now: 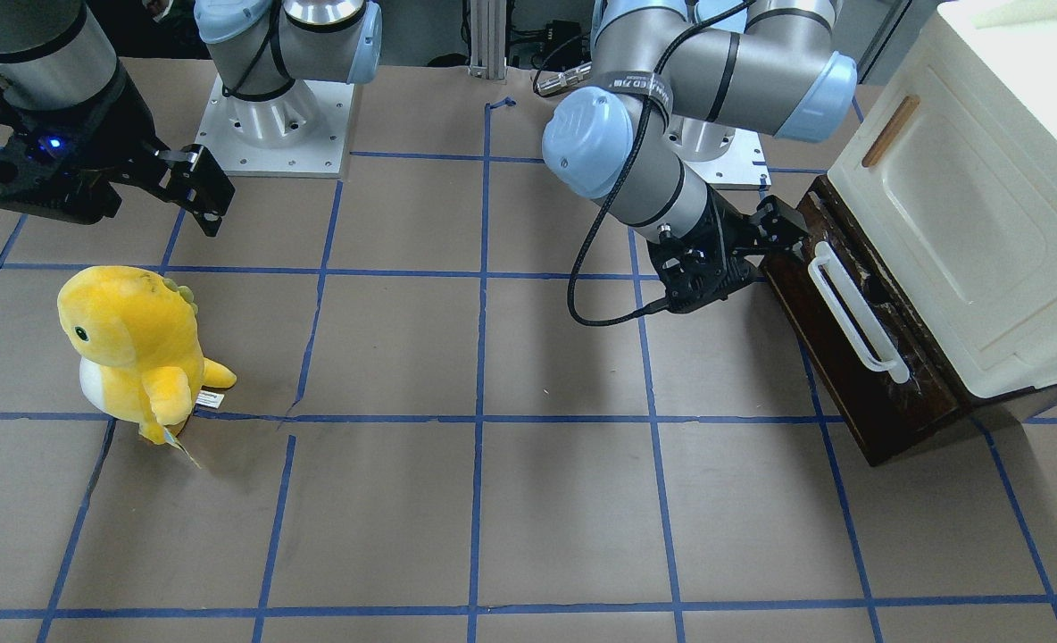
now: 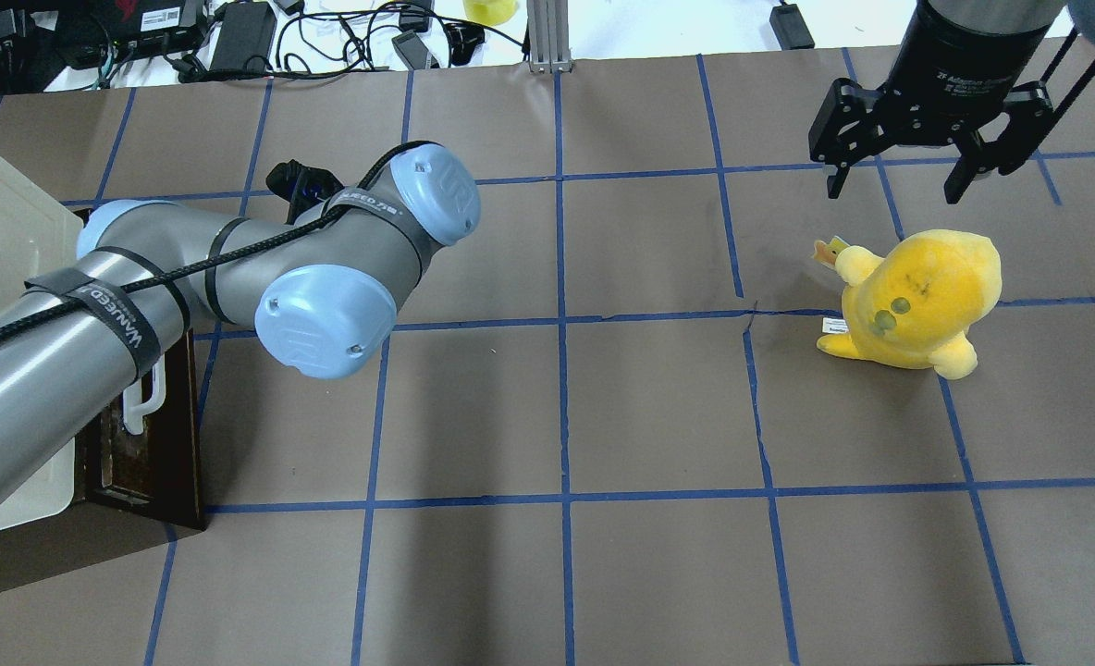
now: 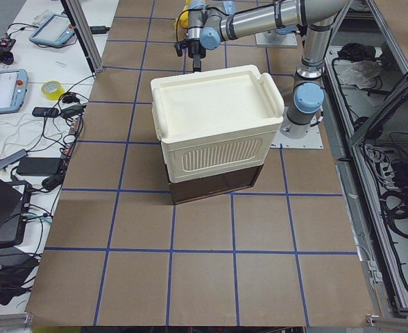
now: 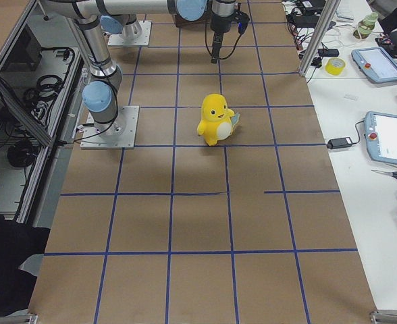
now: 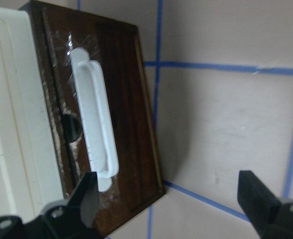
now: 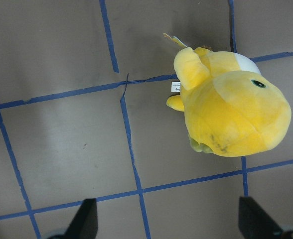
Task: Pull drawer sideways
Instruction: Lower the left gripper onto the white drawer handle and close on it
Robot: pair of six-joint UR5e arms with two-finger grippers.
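The drawer (image 1: 877, 393) has a dark brown wooden front and a long white bar handle (image 1: 850, 313). It sits under the cream-white cabinet (image 1: 984, 205), and none of its inside shows. My left gripper (image 1: 783, 234) is open at the end of the drawer front nearest the robot's base. It holds nothing. In the left wrist view its fingers (image 5: 84, 199) stand wide apart, with the handle (image 5: 94, 124) and the drawer's corner (image 5: 136, 199) just ahead of them. My right gripper (image 2: 899, 180) is open and empty, up in the air above the table.
A yellow plush toy (image 1: 131, 344) stands on the brown, blue-taped table (image 1: 493, 500), below my right gripper (image 6: 169, 224). It also shows in the overhead view (image 2: 917, 296). The two arm bases (image 1: 274, 116) are at the table's robot side.
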